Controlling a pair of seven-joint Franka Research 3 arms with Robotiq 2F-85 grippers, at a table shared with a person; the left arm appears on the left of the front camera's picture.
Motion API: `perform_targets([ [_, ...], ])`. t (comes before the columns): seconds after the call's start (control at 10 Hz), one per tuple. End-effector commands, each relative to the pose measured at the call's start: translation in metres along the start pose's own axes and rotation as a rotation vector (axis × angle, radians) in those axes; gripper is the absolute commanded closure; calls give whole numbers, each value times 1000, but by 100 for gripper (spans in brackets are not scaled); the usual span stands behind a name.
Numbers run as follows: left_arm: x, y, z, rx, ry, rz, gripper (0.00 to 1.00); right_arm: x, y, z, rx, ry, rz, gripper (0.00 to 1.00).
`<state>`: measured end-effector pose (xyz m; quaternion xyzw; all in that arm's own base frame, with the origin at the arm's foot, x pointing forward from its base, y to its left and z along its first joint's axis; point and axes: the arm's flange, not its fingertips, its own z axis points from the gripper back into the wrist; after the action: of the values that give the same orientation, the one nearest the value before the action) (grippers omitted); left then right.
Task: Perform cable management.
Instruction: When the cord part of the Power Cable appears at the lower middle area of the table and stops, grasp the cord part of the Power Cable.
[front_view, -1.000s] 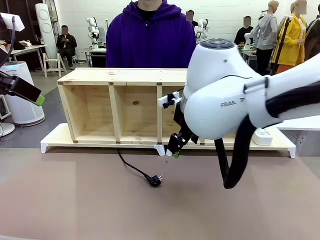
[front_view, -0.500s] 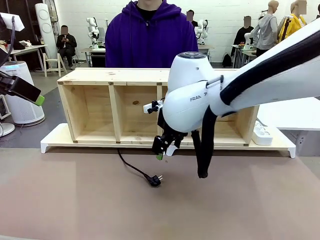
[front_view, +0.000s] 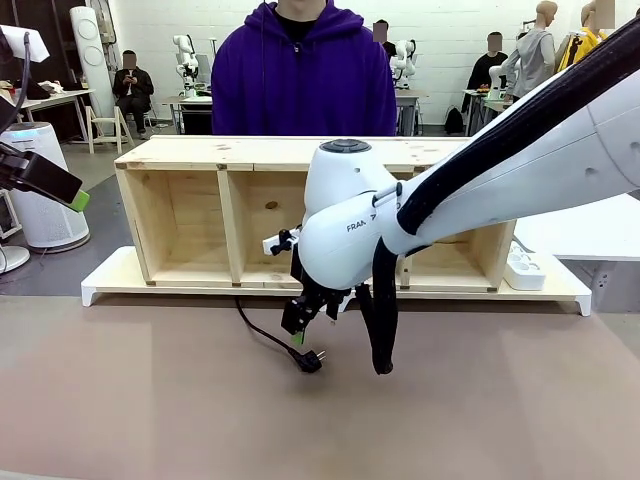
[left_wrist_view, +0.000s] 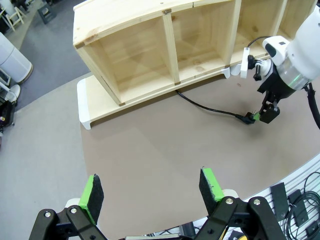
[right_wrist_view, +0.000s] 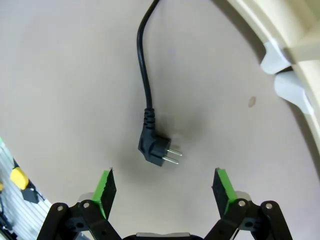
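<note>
While the right gripper (right_wrist_view: 163, 180) hangs spread above it, the cable (right_wrist_view: 145, 85) lies limp on the table (right_wrist_view: 60, 65), mid-frame in the wrist view; light and floppy, it is probably best pinched at its rigid plug (right_wrist_view: 154, 147).

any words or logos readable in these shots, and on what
"FRAN": on the white shell of the right arm, front view; the rest of the word is cut off by the black hose.
Nothing else can be read: no print shows on the cable or the wooden shelf.
</note>
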<state>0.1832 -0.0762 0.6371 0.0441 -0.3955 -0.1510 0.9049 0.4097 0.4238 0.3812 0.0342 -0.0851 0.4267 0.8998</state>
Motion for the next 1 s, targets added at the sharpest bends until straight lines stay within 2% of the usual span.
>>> perform_targets([
  [0.0, 1, 0, 0, 3, -9, -1, 0, 10, 5, -2, -23, 29, 1, 0],
  [0.2, 1, 0, 0, 3, -9, -1, 0, 1, 2, -4, 4, 12, 6, 0],
  [0.9, 1, 0, 0, 3, -9, -1, 0, 3, 2, -3, 4, 13, 6, 0],
])
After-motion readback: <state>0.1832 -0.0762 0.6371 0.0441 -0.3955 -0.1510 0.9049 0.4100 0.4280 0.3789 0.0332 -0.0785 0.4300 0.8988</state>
